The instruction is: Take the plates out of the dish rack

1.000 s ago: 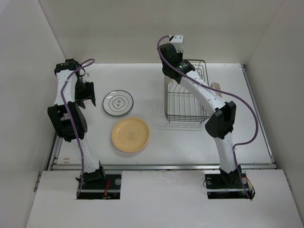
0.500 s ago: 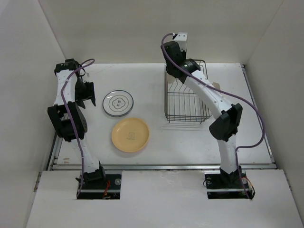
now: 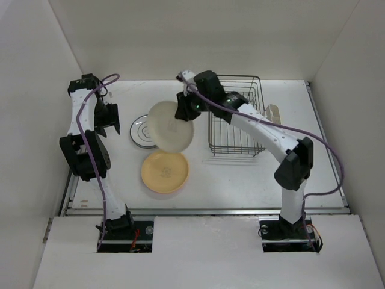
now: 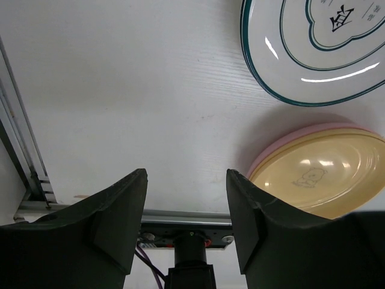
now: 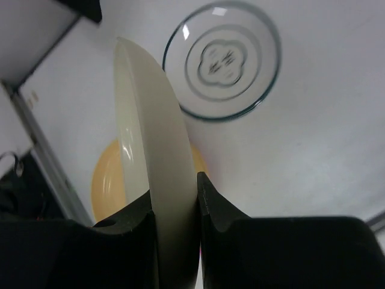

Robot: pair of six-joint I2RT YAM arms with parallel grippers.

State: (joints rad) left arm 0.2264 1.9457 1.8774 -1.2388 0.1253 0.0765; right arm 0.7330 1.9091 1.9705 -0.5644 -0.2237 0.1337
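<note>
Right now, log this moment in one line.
right gripper: shut on cream plate | left gripper: open | down: ringed plate, yellow plate

A cream plate (image 3: 171, 127) was held by the right gripper (image 3: 182, 111) above the ringed plate (image 3: 138, 132) and yellow plate (image 3: 165, 173); the dish rack (image 3: 237, 129) was located alongside on the desk (image 3: 240, 177).

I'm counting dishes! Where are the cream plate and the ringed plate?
cream plate (image 3: 171, 127): top view, middle of its face.
ringed plate (image 4: 269, 36): left wrist view, white band inside its rim.
</note>
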